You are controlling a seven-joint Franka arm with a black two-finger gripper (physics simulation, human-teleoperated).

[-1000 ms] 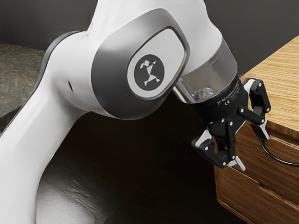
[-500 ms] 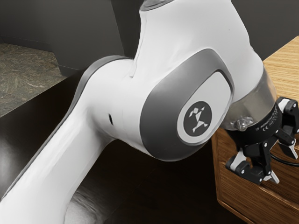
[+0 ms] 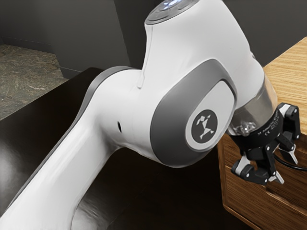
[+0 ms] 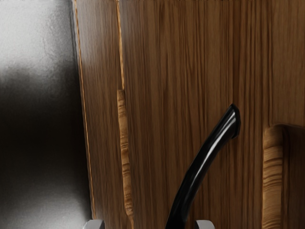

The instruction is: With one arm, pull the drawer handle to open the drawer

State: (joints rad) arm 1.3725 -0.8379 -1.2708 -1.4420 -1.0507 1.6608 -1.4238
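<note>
Here, in the exterior view, the arm (image 3: pixel 144 124) reaches to the wooden cabinet (image 3: pixel 288 67) at 3 to 4 o'clock. The jaws stand open against its front, straddling the black drawer handle (image 3: pixel 298 166) without clamping it. In the wrist view, the drawer handle (image 4: pixel 205 162) curves from 6 o'clock toward 2 o'clock over the drawer front (image 4: pixel 181 71), passing between two fingertips (image 4: pixel 95 223).

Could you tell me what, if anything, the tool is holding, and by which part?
Nothing is held: the black two-finger tool is open, with the black curved drawer handle unclamped between its jaws.
</note>
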